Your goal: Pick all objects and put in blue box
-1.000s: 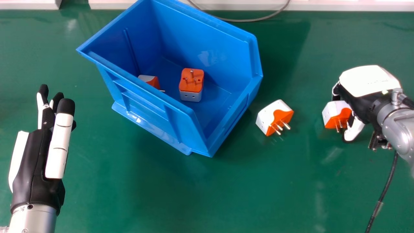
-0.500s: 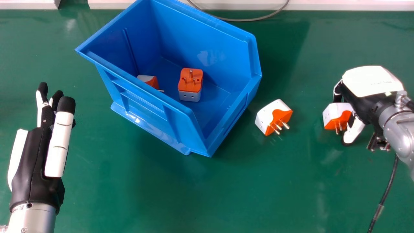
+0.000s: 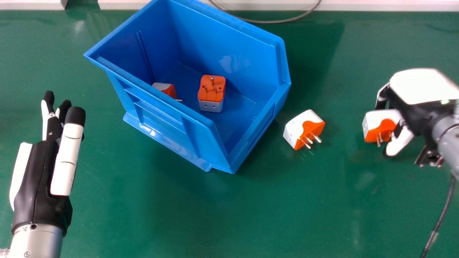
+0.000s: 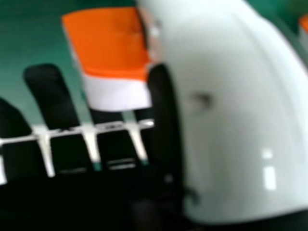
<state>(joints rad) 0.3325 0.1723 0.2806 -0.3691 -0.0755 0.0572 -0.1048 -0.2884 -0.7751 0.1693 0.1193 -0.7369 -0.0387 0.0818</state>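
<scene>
My right hand (image 3: 423,86) is at the right of the head view, its fingers and thumb closed round an orange and white plug adapter (image 3: 372,122) with its pins pointing down. In the right hand view the adapter (image 4: 115,45) sits against the fingers, beside the thumb of my right hand (image 4: 231,110). A second adapter (image 3: 304,128) lies on the table right of the blue box (image 3: 233,143). Inside the box are two more, one with pins up (image 3: 211,93), the other (image 3: 166,89) partly hidden by the near wall. My left hand (image 3: 39,172), fingers straight, is at the far left.
The green table (image 3: 200,215) lies under everything. A grey cable (image 3: 279,22) curves along its far edge behind the box, near a white ledge (image 3: 376,6). A black cable (image 3: 443,218) hangs below my right wrist.
My right hand has shifted to the right and slightly up in the head view, and the adapter in it has moved along. My left hand has hardly moved.
</scene>
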